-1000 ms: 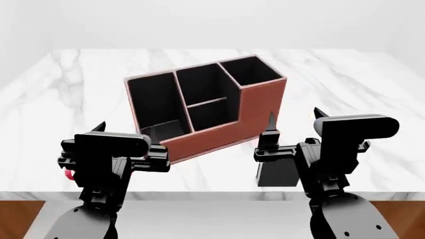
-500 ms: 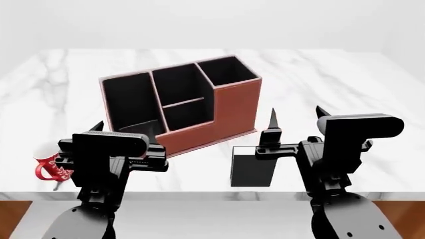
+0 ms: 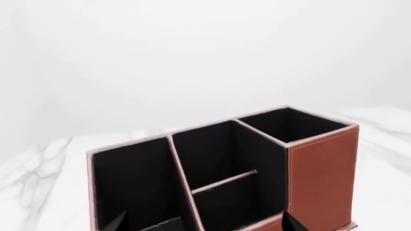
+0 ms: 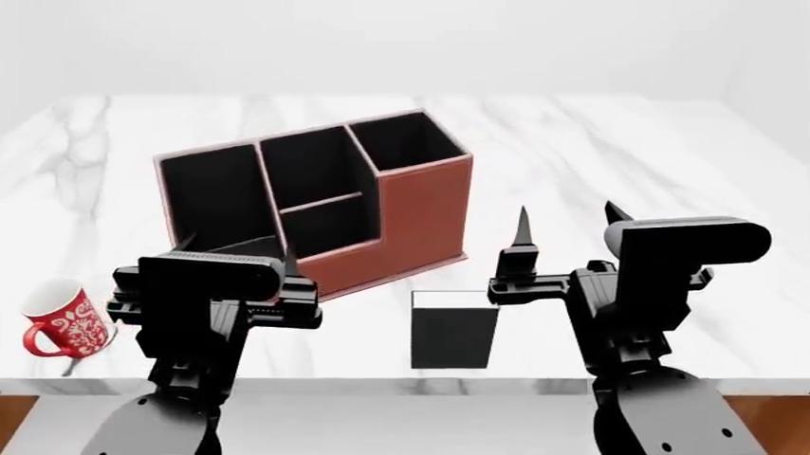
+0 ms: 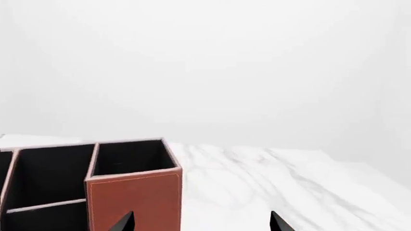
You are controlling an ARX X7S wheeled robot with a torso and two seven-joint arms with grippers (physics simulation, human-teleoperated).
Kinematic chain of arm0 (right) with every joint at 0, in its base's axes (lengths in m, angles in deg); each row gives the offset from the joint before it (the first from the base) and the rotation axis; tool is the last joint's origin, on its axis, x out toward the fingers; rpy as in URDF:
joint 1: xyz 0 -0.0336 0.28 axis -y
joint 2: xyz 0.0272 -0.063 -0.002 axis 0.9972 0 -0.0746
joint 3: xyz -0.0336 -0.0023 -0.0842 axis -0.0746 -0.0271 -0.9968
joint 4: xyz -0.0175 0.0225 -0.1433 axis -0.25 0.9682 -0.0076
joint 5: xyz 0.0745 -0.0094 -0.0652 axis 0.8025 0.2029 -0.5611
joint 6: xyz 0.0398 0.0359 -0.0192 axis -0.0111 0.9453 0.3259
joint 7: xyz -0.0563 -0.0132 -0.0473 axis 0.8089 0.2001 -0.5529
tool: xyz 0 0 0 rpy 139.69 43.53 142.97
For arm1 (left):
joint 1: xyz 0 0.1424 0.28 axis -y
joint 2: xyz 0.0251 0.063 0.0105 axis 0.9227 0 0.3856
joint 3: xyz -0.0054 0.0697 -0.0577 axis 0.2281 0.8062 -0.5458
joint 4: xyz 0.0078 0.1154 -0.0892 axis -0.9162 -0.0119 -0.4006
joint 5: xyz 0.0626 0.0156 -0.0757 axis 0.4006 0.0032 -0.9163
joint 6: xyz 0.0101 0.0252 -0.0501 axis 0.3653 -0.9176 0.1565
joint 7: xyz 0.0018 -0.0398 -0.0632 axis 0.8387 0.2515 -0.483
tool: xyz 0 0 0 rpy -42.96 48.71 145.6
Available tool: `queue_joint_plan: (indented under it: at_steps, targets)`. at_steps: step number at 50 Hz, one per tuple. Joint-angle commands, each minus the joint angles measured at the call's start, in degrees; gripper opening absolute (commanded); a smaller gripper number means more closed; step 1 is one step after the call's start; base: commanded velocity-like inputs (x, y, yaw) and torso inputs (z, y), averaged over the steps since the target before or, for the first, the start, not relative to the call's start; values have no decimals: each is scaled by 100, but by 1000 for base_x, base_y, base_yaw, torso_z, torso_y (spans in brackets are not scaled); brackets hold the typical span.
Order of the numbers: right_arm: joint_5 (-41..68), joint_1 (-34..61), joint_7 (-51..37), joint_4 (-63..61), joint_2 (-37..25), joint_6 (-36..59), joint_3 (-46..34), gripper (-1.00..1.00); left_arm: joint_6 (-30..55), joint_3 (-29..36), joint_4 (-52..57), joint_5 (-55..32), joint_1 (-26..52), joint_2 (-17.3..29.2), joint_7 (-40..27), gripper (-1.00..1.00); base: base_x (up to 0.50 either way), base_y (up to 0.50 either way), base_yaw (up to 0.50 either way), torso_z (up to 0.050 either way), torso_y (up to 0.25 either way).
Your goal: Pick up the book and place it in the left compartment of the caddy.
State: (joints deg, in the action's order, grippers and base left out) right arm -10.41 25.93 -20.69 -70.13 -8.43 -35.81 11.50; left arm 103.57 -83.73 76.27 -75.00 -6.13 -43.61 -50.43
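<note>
Two grippers we see spread wide and empty, left gripper [image 4: 241,251], right gripper [image 4: 566,220], black book [image 4: 452,329] upright before the caddy [image 4: 418,213], patterned red mug [image 4: 67,323], no readable writing.

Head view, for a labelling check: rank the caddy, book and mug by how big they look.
1. caddy, clearly largest.
2. book.
3. mug, slightly smaller than the book; both stand about equally near the camera, the caddy farther back.

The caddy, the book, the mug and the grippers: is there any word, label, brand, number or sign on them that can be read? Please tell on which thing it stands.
No readable text in any view.
Caddy: plain reddish-brown walls, black inside.
Book: plain black cover, white page edges.
Red mug: only a white ornamental pattern, no letters.
Left gripper and right gripper: no markings to make out.
</note>
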Motion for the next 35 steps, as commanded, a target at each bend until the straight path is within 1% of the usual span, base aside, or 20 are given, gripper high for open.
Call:
queue_joint_plan:
  at_steps: [1,32,35]
  targets:
    - [47,58,-45,-21,-35,61,-45,100,44,8,21,-38,40,35,-38,100,500,0,0,0,0]
    - [175,120,-181,59,-67,82,-21,100,32,6,30,-145,24,110,-127,100,500,0,0,0,1]
    - [173,92,-173,38,-89,-12,-32,100,32,8,33,-153,21,117,-137,100,0,0,0,0,4]
